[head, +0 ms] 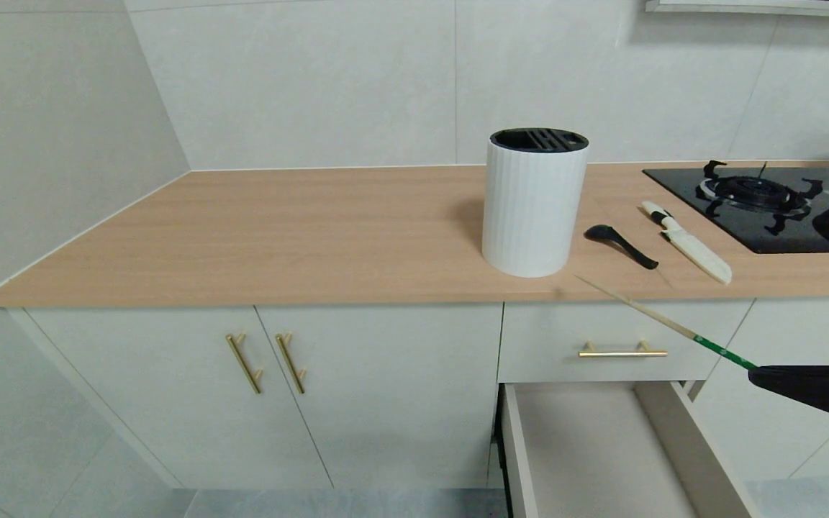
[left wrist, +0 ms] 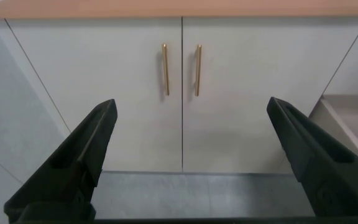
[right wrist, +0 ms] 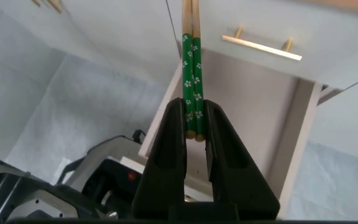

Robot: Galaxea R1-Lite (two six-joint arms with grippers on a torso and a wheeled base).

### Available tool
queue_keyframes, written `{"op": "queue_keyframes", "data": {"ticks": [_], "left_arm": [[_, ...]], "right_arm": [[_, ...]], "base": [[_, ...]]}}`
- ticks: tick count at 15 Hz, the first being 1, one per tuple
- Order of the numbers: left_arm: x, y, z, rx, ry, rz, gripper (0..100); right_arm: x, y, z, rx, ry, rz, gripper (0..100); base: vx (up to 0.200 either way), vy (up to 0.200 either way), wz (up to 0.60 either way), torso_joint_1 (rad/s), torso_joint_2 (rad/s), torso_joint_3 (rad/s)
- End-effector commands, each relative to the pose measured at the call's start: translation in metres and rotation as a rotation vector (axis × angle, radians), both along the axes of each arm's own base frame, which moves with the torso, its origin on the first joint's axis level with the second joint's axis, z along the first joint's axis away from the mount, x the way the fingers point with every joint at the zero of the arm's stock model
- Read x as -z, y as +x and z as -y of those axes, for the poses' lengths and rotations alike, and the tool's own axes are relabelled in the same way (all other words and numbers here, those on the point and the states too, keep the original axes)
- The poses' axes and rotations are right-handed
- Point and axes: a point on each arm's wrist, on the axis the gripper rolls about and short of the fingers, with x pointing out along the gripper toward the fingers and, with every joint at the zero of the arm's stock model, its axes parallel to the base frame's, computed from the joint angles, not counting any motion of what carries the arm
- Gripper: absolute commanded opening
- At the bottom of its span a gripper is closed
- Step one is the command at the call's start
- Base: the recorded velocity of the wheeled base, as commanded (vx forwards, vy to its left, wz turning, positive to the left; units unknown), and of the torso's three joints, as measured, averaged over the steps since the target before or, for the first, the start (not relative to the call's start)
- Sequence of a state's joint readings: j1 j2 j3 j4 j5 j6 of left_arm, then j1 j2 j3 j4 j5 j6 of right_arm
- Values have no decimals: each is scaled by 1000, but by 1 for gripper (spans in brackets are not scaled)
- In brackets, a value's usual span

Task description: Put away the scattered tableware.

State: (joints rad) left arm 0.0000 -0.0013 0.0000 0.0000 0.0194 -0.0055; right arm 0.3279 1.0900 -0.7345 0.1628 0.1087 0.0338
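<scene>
My right gripper point(head: 763, 374) is shut on a pair of wooden chopsticks point(head: 655, 316) with green patterned ends, held out in front of the cabinet and slanting up toward the counter edge. In the right wrist view the chopsticks point(right wrist: 191, 74) sit pinched between the black fingers point(right wrist: 173, 134), above the open drawer point(right wrist: 253, 118). On the wooden counter point(head: 314, 230) stand a white ribbed utensil holder point(head: 533, 205), a black spoon point(head: 619, 244) and a white knife point(head: 688, 241). My left gripper point(left wrist: 191, 162) hangs open before the cabinet doors point(left wrist: 182, 93).
The lower drawer point(head: 601, 446) is pulled out under a closed drawer with a gold handle point(head: 623, 352). A black gas hob point(head: 767, 201) sits at the counter's right. Double doors with gold handles point(head: 267, 360) lie to the left. Tiled walls stand behind and to the left.
</scene>
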Motion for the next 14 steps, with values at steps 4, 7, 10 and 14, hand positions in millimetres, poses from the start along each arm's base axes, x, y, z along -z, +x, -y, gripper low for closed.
{"op": "queue_keyframes", "data": {"ticks": [4, 7, 10, 14], "left_arm": [[0, 0, 0, -1, -1, -1, 100], [0, 0, 0, -1, -1, -1, 100], [0, 0, 0, -1, -1, -1, 100], [0, 0, 0, -1, -1, -1, 100]], "right_arm": [[4, 3, -2, -14, -13, -18, 0], [5, 2, -4, -26, -16, -25, 0], [7, 4, -5, -26, -19, -35, 0], [12, 9, -7, -26, -29, -62, 0]], "base": [[0, 0, 0, -196, 479, 275], [0, 0, 0, -185, 474, 279], [0, 0, 0, -170, 461, 289], [0, 0, 0, -145, 456, 311]]}}
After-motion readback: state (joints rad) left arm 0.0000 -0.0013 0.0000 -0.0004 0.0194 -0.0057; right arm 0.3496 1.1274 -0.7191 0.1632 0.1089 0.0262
